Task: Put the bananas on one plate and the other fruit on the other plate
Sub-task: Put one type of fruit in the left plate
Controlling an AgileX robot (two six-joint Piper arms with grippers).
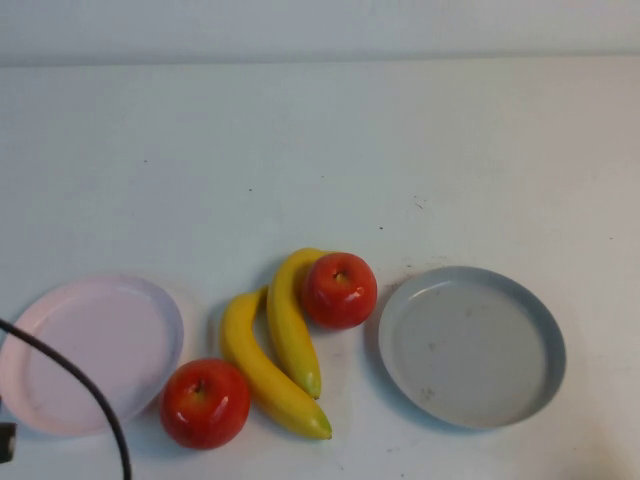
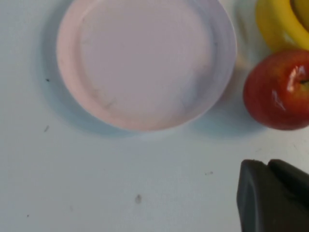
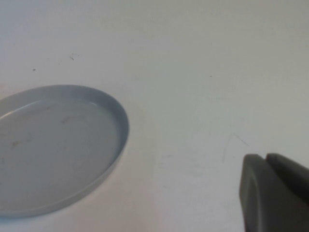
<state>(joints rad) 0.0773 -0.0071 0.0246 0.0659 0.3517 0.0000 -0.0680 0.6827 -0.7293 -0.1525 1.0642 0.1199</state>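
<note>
Two yellow bananas [image 1: 288, 330] [image 1: 256, 370] lie side by side on the white table between the plates. One red apple [image 1: 340, 290] rests against the top of the inner banana. The other apple [image 1: 205, 402] sits by the pink plate's [image 1: 90, 355] near right rim. The grey plate [image 1: 470, 345] lies at the right; both plates hold nothing. My left gripper [image 2: 268, 164] is shut and empty, above the table near the pink plate [image 2: 145, 63] and the apple [image 2: 277, 92]. My right gripper [image 3: 265, 157] is shut and empty, beside the grey plate [image 3: 53, 150]. Neither gripper shows in the high view.
A black cable [image 1: 80, 385] of the left arm arcs over the pink plate's near side at the bottom left. The table's far edge meets a pale wall at the back. A banana's end [image 2: 280, 24] shows in the left wrist view.
</note>
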